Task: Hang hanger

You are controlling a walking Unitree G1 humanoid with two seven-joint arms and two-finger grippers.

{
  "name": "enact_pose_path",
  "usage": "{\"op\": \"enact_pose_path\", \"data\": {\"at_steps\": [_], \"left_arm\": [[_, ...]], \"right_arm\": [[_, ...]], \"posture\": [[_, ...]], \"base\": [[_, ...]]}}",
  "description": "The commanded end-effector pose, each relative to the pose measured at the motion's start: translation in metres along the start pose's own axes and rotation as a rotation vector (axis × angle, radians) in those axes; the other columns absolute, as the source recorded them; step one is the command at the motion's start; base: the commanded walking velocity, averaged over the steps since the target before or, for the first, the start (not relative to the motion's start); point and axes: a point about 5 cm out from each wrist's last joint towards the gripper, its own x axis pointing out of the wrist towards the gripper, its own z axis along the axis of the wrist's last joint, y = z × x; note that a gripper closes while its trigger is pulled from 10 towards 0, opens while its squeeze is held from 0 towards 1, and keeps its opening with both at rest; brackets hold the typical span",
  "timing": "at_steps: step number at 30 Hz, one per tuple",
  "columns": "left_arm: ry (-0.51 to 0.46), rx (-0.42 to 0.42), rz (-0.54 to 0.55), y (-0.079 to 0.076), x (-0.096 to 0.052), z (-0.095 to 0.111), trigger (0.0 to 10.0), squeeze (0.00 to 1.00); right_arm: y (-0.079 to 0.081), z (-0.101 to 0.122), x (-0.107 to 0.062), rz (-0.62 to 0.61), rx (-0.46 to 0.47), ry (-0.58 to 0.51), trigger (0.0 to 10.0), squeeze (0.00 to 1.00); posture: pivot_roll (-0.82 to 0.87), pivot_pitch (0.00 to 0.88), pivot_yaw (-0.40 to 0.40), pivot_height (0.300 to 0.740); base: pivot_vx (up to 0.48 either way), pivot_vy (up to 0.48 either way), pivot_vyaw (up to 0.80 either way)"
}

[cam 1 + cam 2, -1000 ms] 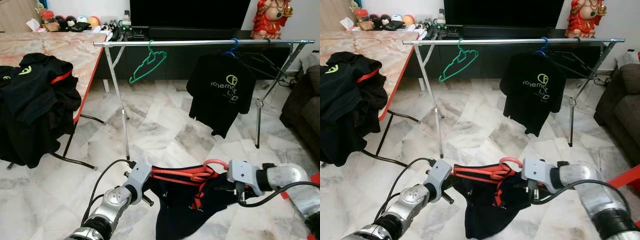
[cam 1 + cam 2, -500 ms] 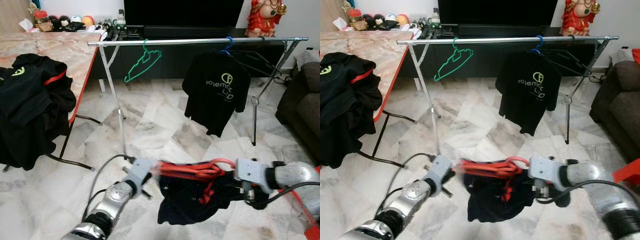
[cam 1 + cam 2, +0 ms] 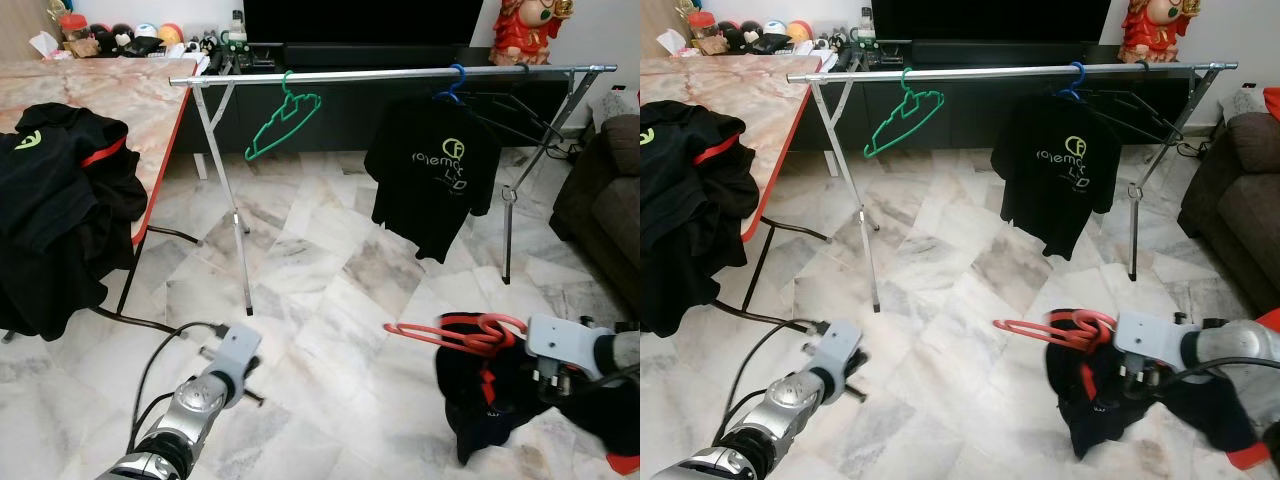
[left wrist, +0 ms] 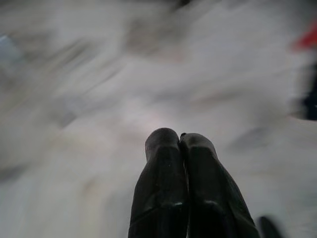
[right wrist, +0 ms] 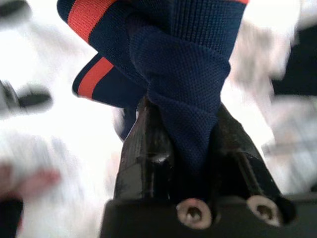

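A red hanger (image 3: 455,332) carries a navy shirt with red stripes (image 3: 490,400), low over the floor at the right. My right gripper (image 5: 183,111) is shut on the shirt's fabric just under the hanger; whether it also grips the hanger is hidden. My left arm (image 3: 215,375) is low at the left, apart from the hanger. Its gripper (image 4: 179,141) is shut with nothing between the fingers. Across the room stands a silver clothes rail (image 3: 390,75) with a bare green hanger (image 3: 285,115) and a black T-shirt (image 3: 435,170) on a blue hanger (image 3: 452,85).
A marble-topped table (image 3: 110,90) with a heap of black clothes (image 3: 60,210) stands at the left. A dark sofa (image 3: 600,190) is at the right. Behind the rail is a TV cabinet (image 3: 330,55). Marble floor (image 3: 330,270) lies between me and the rail.
My left gripper has let go of the hanger's end and pulled back to the left. The right gripper has carried the hanger and shirt to the right.
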Motion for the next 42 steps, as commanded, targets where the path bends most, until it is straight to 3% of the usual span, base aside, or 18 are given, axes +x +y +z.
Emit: {"op": "enact_pose_path", "data": {"at_steps": [1, 5, 6, 7, 8, 9, 13, 14, 15, 28, 34, 35, 42], "left_arm": [[0.001, 0.010, -0.078, -0.009, -0.002, -0.006, 10.0, 0.00], [-0.023, -0.029, -0.068, -0.009, -0.002, -0.005, 10.0, 0.00], [-0.038, -0.048, -0.070, -0.009, -0.002, -0.003, 10.0, 0.31], [-0.045, -0.063, -0.078, -0.009, -0.001, -0.002, 10.0, 0.48], [-0.053, -0.075, -0.085, -0.010, -0.001, -0.002, 10.0, 0.93], [-0.064, -0.081, -0.094, -0.010, -0.002, -0.001, 10.0, 1.00], [-0.077, -0.098, -0.110, -0.011, -0.002, 0.000, 10.0, 1.00], [-0.083, -0.098, -0.110, -0.013, -0.001, 0.001, 10.0, 0.94], [-0.088, -0.101, -0.109, -0.013, -0.001, 0.002, 10.0, 0.00], [-0.131, -0.156, -0.134, -0.021, 0.008, 0.014, 10.0, 0.00], [-0.139, -0.159, -0.211, -0.026, 0.008, 0.016, 10.0, 0.00], [-0.131, -0.146, -0.236, -0.026, 0.006, 0.014, 10.0, 1.00], [-0.122, -0.139, -0.227, -0.015, -0.002, 0.006, 10.0, 1.00]], "right_arm": [[-0.012, 0.020, -0.008, -0.039, -0.011, -0.112, 0.0, 0.00], [-0.016, 0.038, -0.010, -0.026, 0.011, -0.228, 0.0, 0.00], [-0.018, 0.046, -0.012, -0.012, 0.009, -0.274, 0.0, 0.00], [-0.018, 0.050, -0.014, -0.002, 0.006, -0.291, 0.0, 0.00], [-0.018, 0.054, -0.015, 0.011, 0.000, -0.313, 0.0, 0.00], [-0.018, 0.059, -0.017, 0.026, -0.002, -0.344, 0.0, 0.00], [-0.019, 0.069, -0.020, 0.042, -0.013, -0.390, 0.0, 0.00], [-0.018, 0.075, -0.021, 0.063, -0.019, -0.422, 0.0, 0.00], [-0.016, 0.078, -0.022, 0.080, -0.025, -0.432, 0.0, 0.00], [-0.007, 0.107, -0.006, 0.199, -0.082, -0.506, 0.0, 0.00], [0.000, 0.116, 0.003, 0.240, -0.103, -0.523, 0.0, 0.00], [0.001, 0.117, 0.004, 0.248, -0.107, -0.522, 0.0, 0.00], [0.000, 0.117, 0.002, 0.267, -0.120, -0.519, 0.0, 0.00]], "posture": [[-0.10, 0.125, -0.014, 0.740], [-0.10, 0.123, -0.017, 0.740], [-0.10, 0.123, -0.018, 0.740], [-0.10, 0.123, -0.020, 0.740], [-0.10, 0.123, -0.020, 0.740], [-0.10, 0.123, -0.021, 0.740], [-0.11, 0.122, -0.022, 0.740], [-0.11, 0.119, -0.024, 0.740], [-0.11, 0.118, -0.024, 0.740], [-0.11, 0.097, -0.034, 0.740], [-0.11, 0.092, -0.039, 0.740], [-0.11, 0.091, -0.040, 0.740], [-0.10, 0.086, -0.044, 0.740]], "base": [[0.000, 0.000, 0.00], [0.000, 0.000, 0.00], [0.000, 0.000, 0.00], [0.000, 0.000, 0.00], [0.000, 0.000, 0.00], [0.000, 0.000, 0.00], [0.000, 0.000, 0.00], [0.000, 0.000, 0.00], [0.000, 0.000, 0.00], [0.000, 0.000, 0.00], [0.000, 0.000, 0.00], [0.000, 0.000, 0.00], [0.000, 0.000, 0.00]]}}
